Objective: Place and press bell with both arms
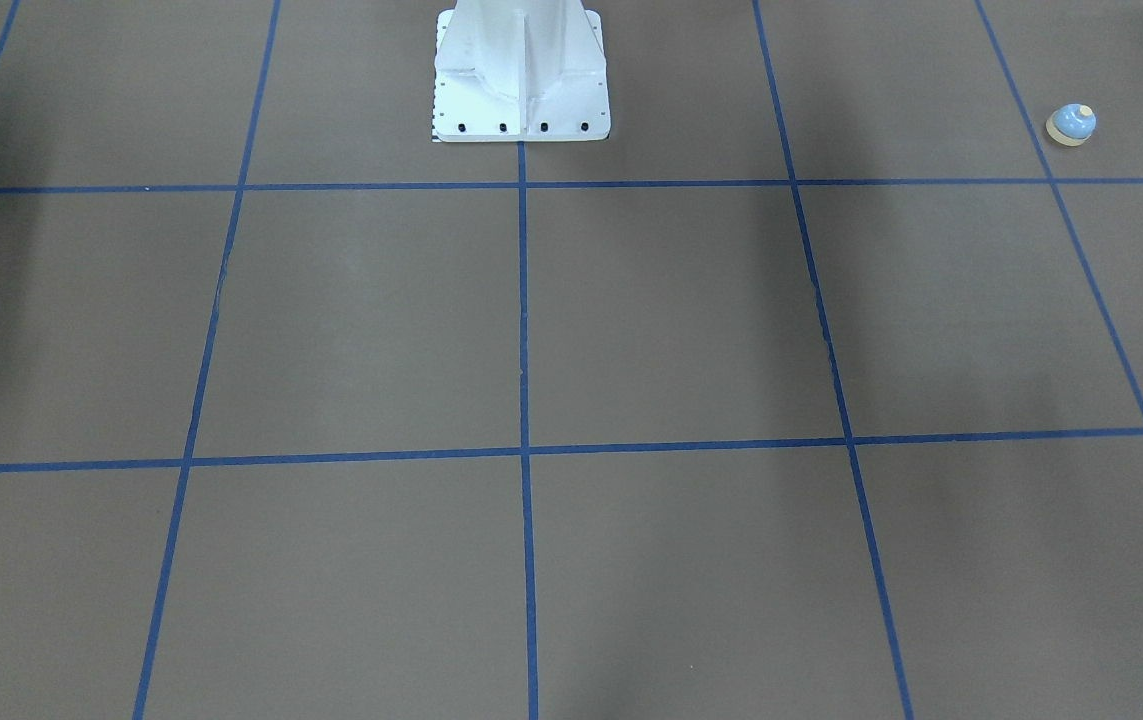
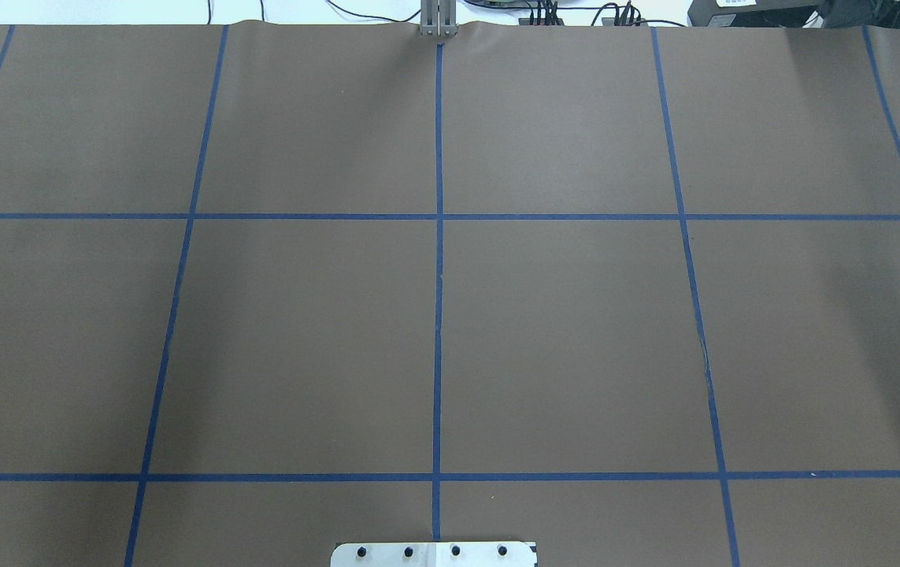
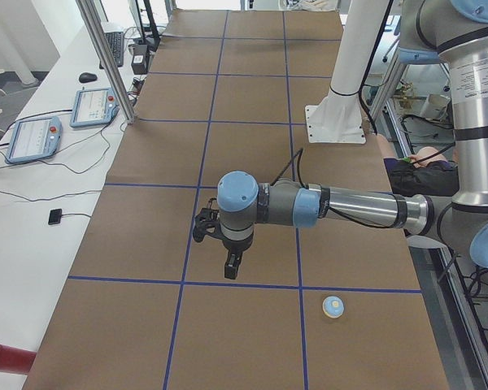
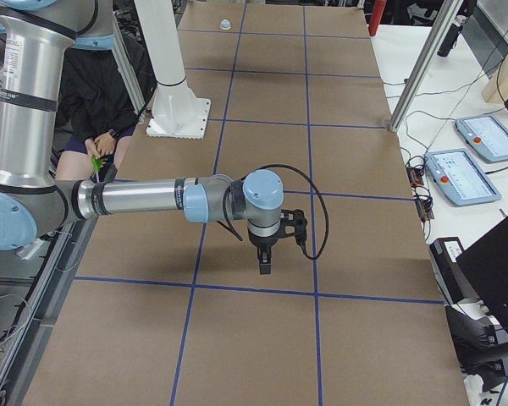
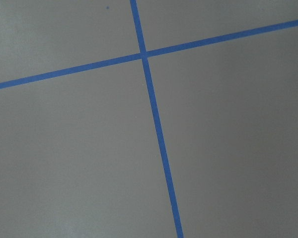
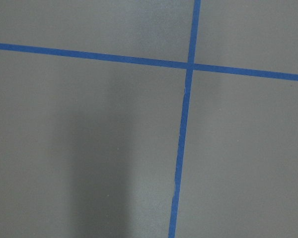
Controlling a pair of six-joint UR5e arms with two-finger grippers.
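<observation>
The light-blue bell (image 1: 1071, 124) with its cream base stands upright on the brown table near the robot's left end. It also shows in the exterior left view (image 3: 333, 306) and far off in the exterior right view (image 4: 225, 24). My left gripper (image 3: 232, 271) hangs fingers-down above the table, away from the bell, farther from the robot's side. My right gripper (image 4: 264, 267) hangs fingers-down above the table's other end, far from the bell. Both show only in the side views, so I cannot tell if they are open or shut. The wrist views show only table and blue tape lines.
The white bolted pedestal (image 1: 521, 70) stands at the robot's edge of the table. Blue tape lines grid the brown cover (image 2: 575, 331). A seated person (image 4: 102, 106) is behind the robot's side. Teach pendants (image 3: 32, 138) and metal posts (image 3: 106, 61) stand on the operators' side.
</observation>
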